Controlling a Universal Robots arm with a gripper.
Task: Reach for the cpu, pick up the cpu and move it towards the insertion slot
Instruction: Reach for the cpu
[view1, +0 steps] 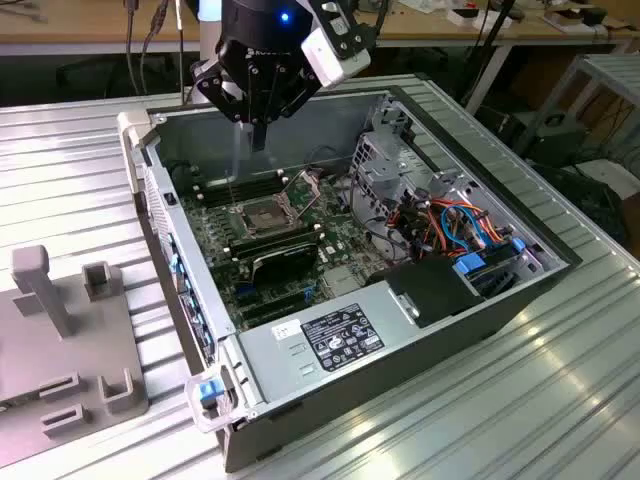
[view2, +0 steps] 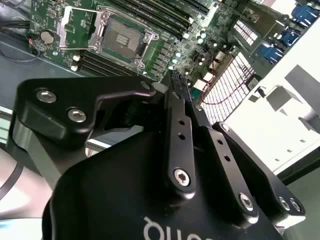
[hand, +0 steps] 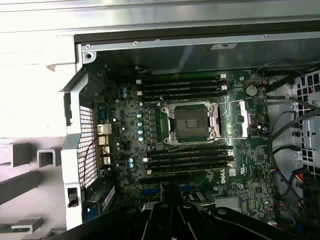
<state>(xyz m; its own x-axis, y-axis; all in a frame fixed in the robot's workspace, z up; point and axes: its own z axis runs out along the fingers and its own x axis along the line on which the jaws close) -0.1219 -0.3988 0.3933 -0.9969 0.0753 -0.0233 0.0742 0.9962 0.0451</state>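
Observation:
My black gripper (view1: 258, 138) hangs over the rear part of the open computer case (view1: 520, 285), above and just behind the insertion slot (view1: 258, 215). Its fingers are pressed together, and nothing can be made out between them in both wrist views (view2: 177, 82) (hand: 170, 192). The insertion slot (hand: 191, 122) (view2: 122, 35) is a silver frame around a dark centre, with its hinged retention plate (hand: 240, 119) swung open beside it. The cpu is out of view.
Long black memory slots (hand: 187, 82) run on both sides of the socket. A black card (view1: 285, 262) stands in front of it. A drive cage (view1: 385, 170) and coloured cables (view1: 455, 225) occupy the exterior view's right. A grey fixture (view1: 60, 340) sits outside the case at the left.

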